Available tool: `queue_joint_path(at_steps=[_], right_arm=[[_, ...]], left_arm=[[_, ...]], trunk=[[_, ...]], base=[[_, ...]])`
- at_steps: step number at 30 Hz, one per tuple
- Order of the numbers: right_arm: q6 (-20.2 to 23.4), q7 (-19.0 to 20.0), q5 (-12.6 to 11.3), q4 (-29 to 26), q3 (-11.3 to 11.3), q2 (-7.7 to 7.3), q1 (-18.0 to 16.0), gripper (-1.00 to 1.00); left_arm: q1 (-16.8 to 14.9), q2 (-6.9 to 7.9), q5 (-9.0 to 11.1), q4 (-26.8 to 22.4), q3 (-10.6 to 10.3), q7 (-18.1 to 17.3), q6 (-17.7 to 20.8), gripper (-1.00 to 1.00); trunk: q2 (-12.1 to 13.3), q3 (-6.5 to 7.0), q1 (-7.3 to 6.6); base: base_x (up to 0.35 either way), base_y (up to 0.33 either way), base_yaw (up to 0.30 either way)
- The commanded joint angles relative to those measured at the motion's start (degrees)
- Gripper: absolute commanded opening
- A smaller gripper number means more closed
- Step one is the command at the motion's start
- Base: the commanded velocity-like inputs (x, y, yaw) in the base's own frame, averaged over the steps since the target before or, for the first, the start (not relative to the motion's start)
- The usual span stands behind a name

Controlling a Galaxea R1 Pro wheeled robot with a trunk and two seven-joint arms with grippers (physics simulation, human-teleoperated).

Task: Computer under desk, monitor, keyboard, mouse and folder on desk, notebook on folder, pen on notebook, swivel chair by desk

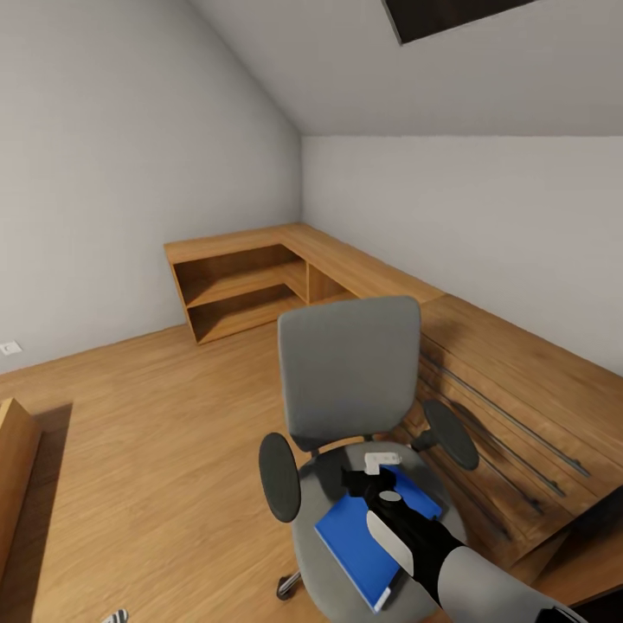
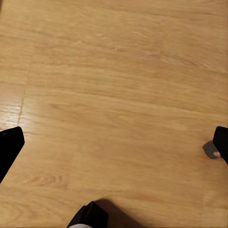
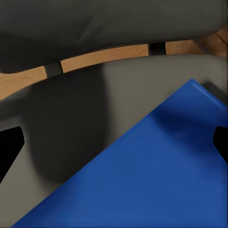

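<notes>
One swivel chair (image 1: 350,407) stands in the middle of the head view, its grey back upright and its two black armrests out to either side. One blue folder (image 1: 368,532) lies flat on the grey seat, set at an angle to it. The right arm reaches in from the lower right over the folder, and the right gripper (image 1: 368,474) hangs above the folder's far end near the chair's back; from this view I cannot tell how its jaws stand. Behind the chair one long wooden cabinet (image 1: 519,407) with bar handles runs along the right wall, and one open wooden shelf unit (image 1: 242,290) fills the far corner. One dark skylight (image 1: 450,16) sits in the sloped ceiling, and the light wood floor (image 1: 156,433) spreads out to the left.

In the left wrist view the left gripper (image 2: 114,147) points down at bare wood floor — its two dark fingertips sit wide apart at opposite edges of the picture, jaws open and holding nothing.

In the right wrist view two dark fingertips likewise stand far apart, so the right gripper's jaws are open. Between them lies the blue folder on the grey seat, one corner toward the gap under the chair's back — floor shows through that gap.
</notes>
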Motion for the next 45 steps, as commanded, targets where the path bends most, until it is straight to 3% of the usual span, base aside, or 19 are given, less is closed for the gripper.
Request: queue_joint_path(at_steps=[1,8,22,36,45], right_arm=[[0.2,-0.8,-0.2,-0.1,0.4,-0.04,-0.1,1.0],[0.4,-2.0,-0.2,-0.1,0.4,-0.01,-0.1,1.0],[0.4,-2.3,-0.2,-0.1,0.4,0.0,-0.1,1.0],[0.4,-2.3,-0.2,-0.1,0.4,0.0,-0.1,1.0],[0.4,-2.3,-0.2,-0.1,0.4,0.0,-0.1,1.0]], left_arm=[[0.0,0.1,0.6,-0.1,-0.4,0.5,-0.3,1.0],[0.0,0.1,0.6,-0.1,-0.4,0.5,-0.3,1.0],[0.0,0.1,0.6,-0.1,-0.4,0.5,-0.3,1.0],[0.0,0.07,0.6,-0.1,-0.4,0.5,-0.3,1.0],[0.0,0.04,0.7,0.0,-0.4,0.5,-0.3,1.0]], trunk=[[-0.4,-0.23,0.23],[-3.3,-1.49,1.76],[-3.3,-1.49,1.76],[-8.9,-4.0,4.84],[-8.9,-4.0,4.84]], base=[[0.0,0.0,0.0],[0.0,0.0,0.0],[0.0,0.0,0.0],[0.0,0.0,0.0],[0.0,0.0,0.0]])
